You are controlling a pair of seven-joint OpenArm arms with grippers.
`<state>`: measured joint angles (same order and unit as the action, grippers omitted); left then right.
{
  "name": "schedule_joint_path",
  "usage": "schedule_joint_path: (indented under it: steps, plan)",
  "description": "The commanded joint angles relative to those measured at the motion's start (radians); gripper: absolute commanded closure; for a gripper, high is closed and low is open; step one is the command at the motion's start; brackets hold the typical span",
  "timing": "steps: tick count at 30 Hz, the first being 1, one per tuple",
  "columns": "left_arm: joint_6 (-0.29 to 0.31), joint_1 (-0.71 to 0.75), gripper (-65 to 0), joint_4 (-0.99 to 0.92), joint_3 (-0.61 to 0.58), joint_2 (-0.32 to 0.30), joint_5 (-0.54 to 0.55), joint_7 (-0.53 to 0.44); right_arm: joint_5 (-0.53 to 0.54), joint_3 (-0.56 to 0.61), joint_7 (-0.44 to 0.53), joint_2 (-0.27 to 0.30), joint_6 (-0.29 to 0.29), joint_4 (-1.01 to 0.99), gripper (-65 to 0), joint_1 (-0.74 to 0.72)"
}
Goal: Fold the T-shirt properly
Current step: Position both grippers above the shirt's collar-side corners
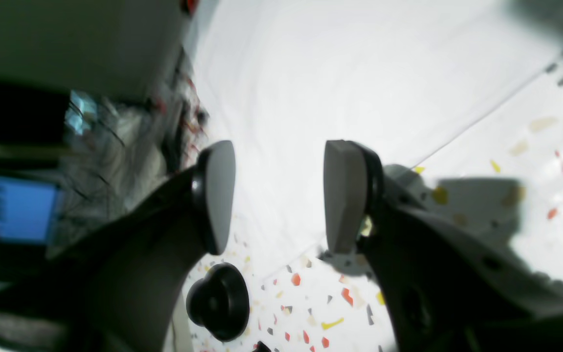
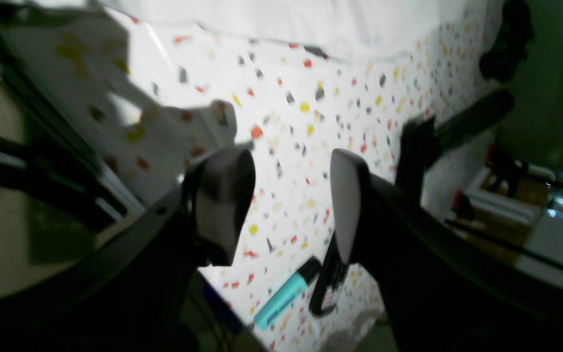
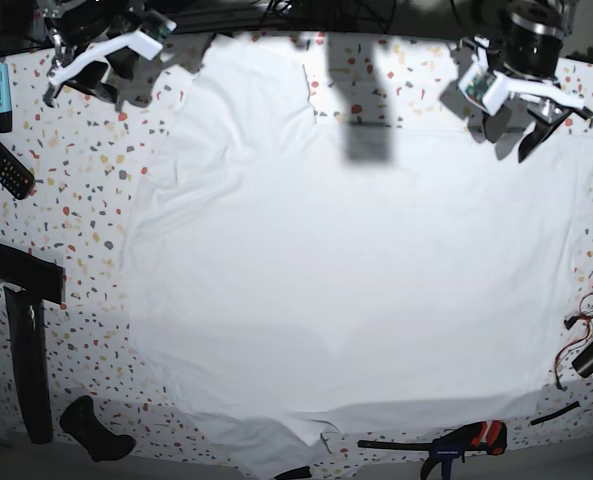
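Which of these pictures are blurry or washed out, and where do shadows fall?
Left wrist view: T-shirt overexposed, background soft. Right wrist view: blurred throughout, dark shadow over the table at left. Base view: sharp, fisheye-curved; arm shadows cross the shirt's top edge.

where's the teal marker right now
In the base view the teal marker lies at the table's far left edge, just above the black remote.

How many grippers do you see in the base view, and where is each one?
2. The right gripper hangs over the speckled table at upper left; the left gripper hangs at upper right, over the T-shirt edge. Both are open.
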<state>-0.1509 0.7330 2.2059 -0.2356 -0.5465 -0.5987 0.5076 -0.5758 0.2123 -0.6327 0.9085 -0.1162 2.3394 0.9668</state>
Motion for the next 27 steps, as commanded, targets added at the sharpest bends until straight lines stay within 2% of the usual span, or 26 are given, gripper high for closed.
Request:
schedule_joint_path:
  steps: [1, 3, 8, 13, 15, 19, 24, 27]
  plan:
    - [-0.017, -0.017, -28.1, 0.017, 0.005, -0.023, 0.018, 0.002, -0.016, -0.002, 0.012, -0.005, 0.012, 0.017, -29.7, 0.007]
    - [-0.002, -0.050, -28.1, 0.017, 0.005, -0.071, 0.058, 0.016, -0.016, -0.002, 0.019, -0.039, 0.012, 0.017, -29.7, 0.010]
    - [0.122, -0.091, -28.1, 0.013, 0.005, -0.240, 0.065, 0.008, -0.016, -0.002, 0.019, -0.129, 0.012, 0.017, -29.7, 0.009]
    - [0.150, -0.091, -28.1, -0.029, 0.005, -0.373, 0.166, -0.133, -0.016, -0.002, 0.019, -0.163, 0.012, 0.017, -29.7, 0.009]
    - [0.149, -0.091, -28.1, -0.073, 0.005, -0.396, 0.166, -0.177, -0.016, -0.002, 0.019, -0.163, 0.012, 0.017, -29.7, 0.008]
    - [0.149, -0.091, -28.1, -0.208, 0.005, -0.399, 0.165, -0.243, -0.016, -0.002, 0.020, -0.163, 0.012, 0.017, -29.7, 0.008]
    - [0.171, -0.124, -28.1, -0.432, 0.005, -0.399, 0.162, -0.423, -0.016, -0.002, 0.035, -0.162, 0.012, 0.017, -29.7, 0.008]
    - [0.171, -0.165, -28.1, -0.536, 0.005, -0.399, 0.163, -0.453, -0.016, -0.002, 0.035, -0.160, 0.012, 0.017, -29.7, 0.008]
